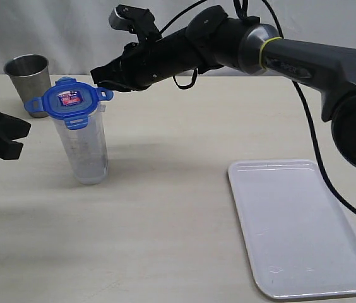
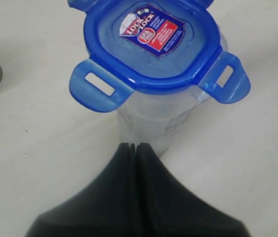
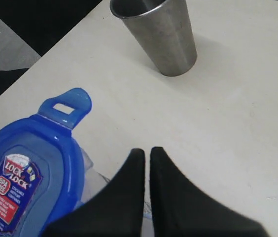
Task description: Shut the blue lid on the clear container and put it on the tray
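Observation:
The blue lid (image 1: 69, 100) lies on top of the tall clear container (image 1: 84, 148), which stands upright on the table at the left; its snap tabs stick out sideways. The lid's sticker faces up (image 2: 152, 30). My right gripper (image 1: 96, 77) hovers just above and behind the lid's far edge, slightly open with nothing in it; the lid (image 3: 28, 173) shows beside its fingers. My left gripper (image 1: 15, 136) rests low at the left, shut and empty, pointing at the container (image 2: 163, 123) from a short way off. The white tray (image 1: 298, 224) lies at the front right.
A grey steel cup (image 1: 29, 76) stands upright at the back left, behind the container, and shows in the right wrist view (image 3: 161, 34). The right arm (image 1: 279, 53) stretches across the back of the table. A pale backdrop closes the far side.

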`<state>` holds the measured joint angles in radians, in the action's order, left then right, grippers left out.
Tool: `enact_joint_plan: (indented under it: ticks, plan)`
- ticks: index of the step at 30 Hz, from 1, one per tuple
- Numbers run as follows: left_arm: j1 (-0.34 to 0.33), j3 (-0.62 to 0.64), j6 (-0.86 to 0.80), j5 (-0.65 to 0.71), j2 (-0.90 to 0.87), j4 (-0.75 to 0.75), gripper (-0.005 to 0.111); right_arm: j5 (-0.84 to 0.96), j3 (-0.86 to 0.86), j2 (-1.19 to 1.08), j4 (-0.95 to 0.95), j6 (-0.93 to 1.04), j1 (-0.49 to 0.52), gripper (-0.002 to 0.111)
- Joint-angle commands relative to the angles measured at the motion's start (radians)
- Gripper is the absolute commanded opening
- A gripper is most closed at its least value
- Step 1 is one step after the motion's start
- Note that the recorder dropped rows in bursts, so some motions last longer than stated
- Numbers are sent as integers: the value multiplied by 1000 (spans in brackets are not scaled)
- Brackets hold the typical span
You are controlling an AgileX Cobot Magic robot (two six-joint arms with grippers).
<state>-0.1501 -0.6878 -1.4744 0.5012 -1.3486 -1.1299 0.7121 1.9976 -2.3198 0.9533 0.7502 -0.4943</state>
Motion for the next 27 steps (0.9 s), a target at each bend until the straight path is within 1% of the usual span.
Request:
enact_joint_plan:
  ticks: [1, 4, 9, 15, 20, 27]
  plan:
    - [-1, 0, 2, -13, -1, -15, 0, 9, 2, 3, -10, 21, 1, 4]
    - [-1, -4, 2, -25, -1, -21, 0, 41, 2, 3, -40, 21, -3, 4]
    - [-1, -4, -78, -32, -1, -112, 0, 74, 2, 3, -50, 21, -3, 4]
    - [-1, -4, -129, -32, -22, -175, 0, 97, 2, 3, -50, 14, -3, 4]
    - [-1, -16, -129, -21, -51, -183, 0, 106, 2, 3, -80, 9, -3, 4]
    - [-1, -25, -139, -44, -51, -183, 0, 121, 2, 5, -114, -10, -3, 4]
